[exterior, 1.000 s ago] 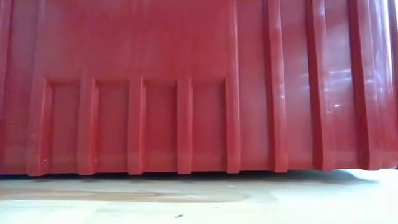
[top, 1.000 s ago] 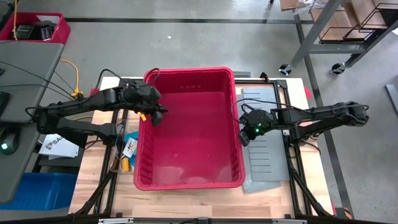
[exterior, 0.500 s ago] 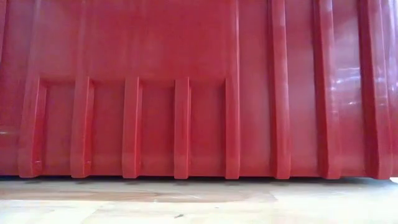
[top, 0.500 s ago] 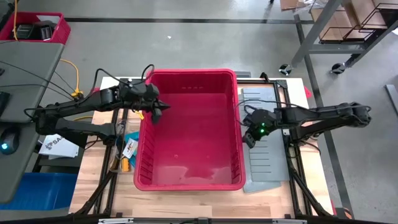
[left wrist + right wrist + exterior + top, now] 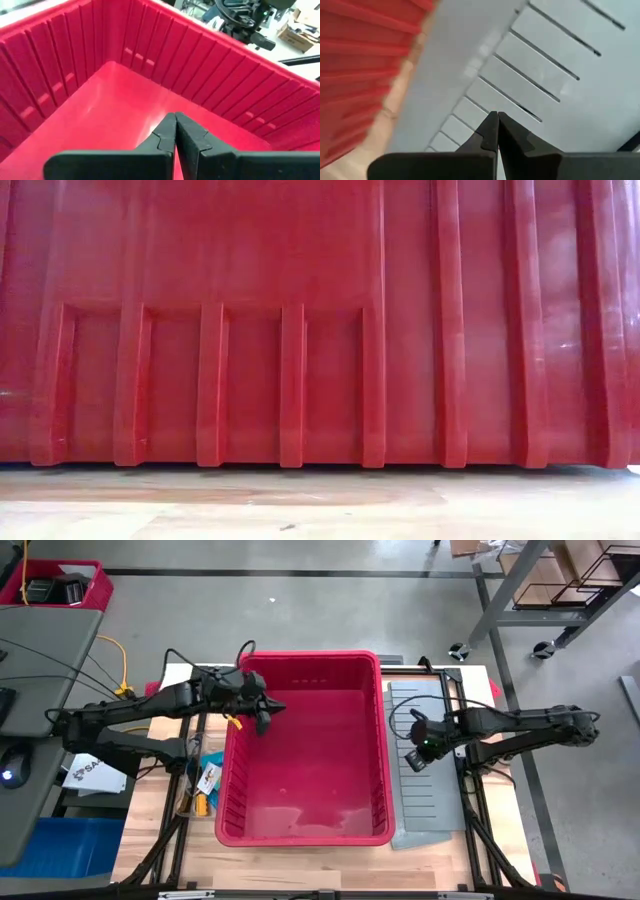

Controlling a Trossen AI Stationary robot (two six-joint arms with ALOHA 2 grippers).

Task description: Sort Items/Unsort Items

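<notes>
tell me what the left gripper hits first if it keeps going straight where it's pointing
Probably the bare floor of the red bin. The left gripper, shut and empty, points down into it with nothing in between. Farther on stands the bin's far wall, though depth is hard to judge.

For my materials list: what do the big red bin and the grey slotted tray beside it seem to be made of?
The large red ribbed bin looks like moulded plastic with a slight gloss: ribbed walls, soft highlights. The flat grey slotted tray looks matte, plastic or painted sheet; I cannot tell which.

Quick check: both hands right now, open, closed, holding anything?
Left hand: closed, empty, over the red bin.
Right hand: closed, empty, over the grey slotted tray.
</notes>
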